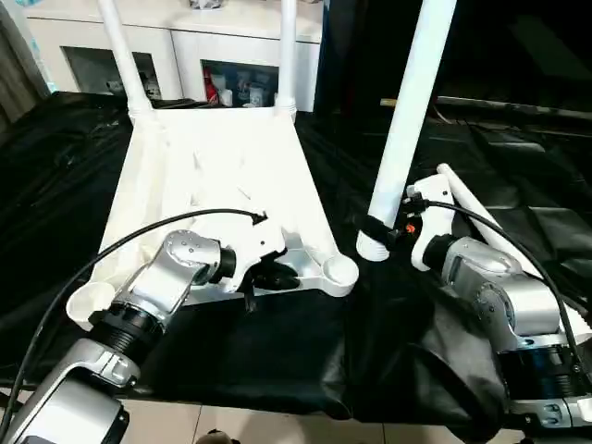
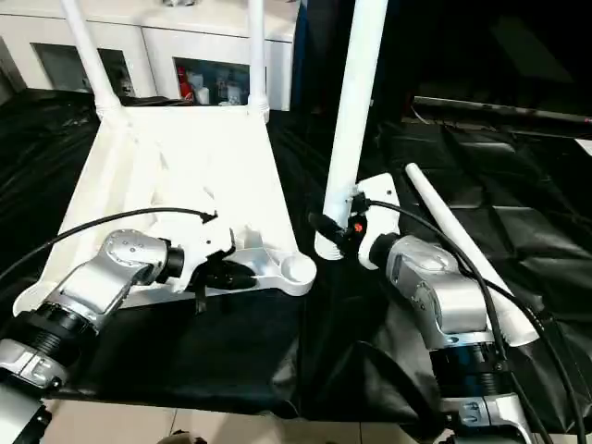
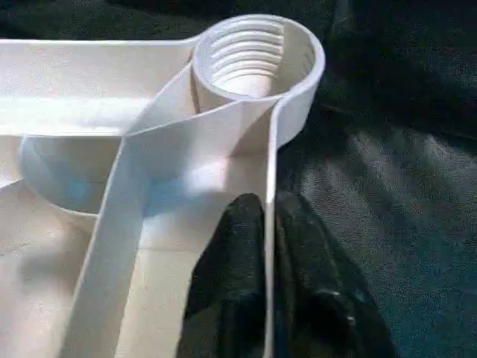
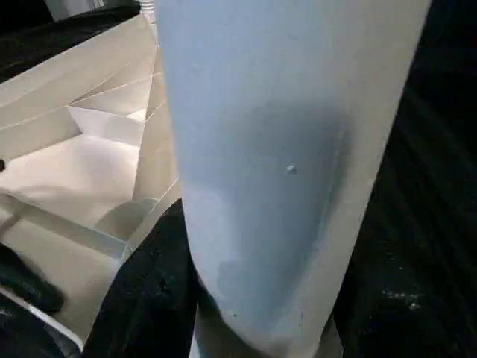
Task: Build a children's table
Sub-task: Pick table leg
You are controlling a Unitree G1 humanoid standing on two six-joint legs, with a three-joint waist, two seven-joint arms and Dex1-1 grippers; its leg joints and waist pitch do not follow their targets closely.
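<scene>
Black fingers of the left gripper [image 3: 270, 246] pinch the tabletop's [image 1: 222, 176] rim; right gripper [image 1: 384, 231] clamps an upright leg [image 1: 407, 129].

White ribbed table top [image 1: 222, 176], white legs [image 1: 407, 129], black cloth [image 1: 277, 351], silver forearms [image 1: 504, 296], black tool fingers [image 3: 238, 283].

Both forearms were brushed silver cylinders with rounded, cast-looking housings, each ending near the elbow in a black ribbed collar ringed with metal. A thin black cable looped in an arc from each arm to a white plastic wrist block, behind the left gripper [image 1: 268, 275] and the right gripper [image 1: 377, 231]. The fingers [image 3: 246, 291] were matte black, and a small orange-red mark showed on the right wrist block.
</scene>
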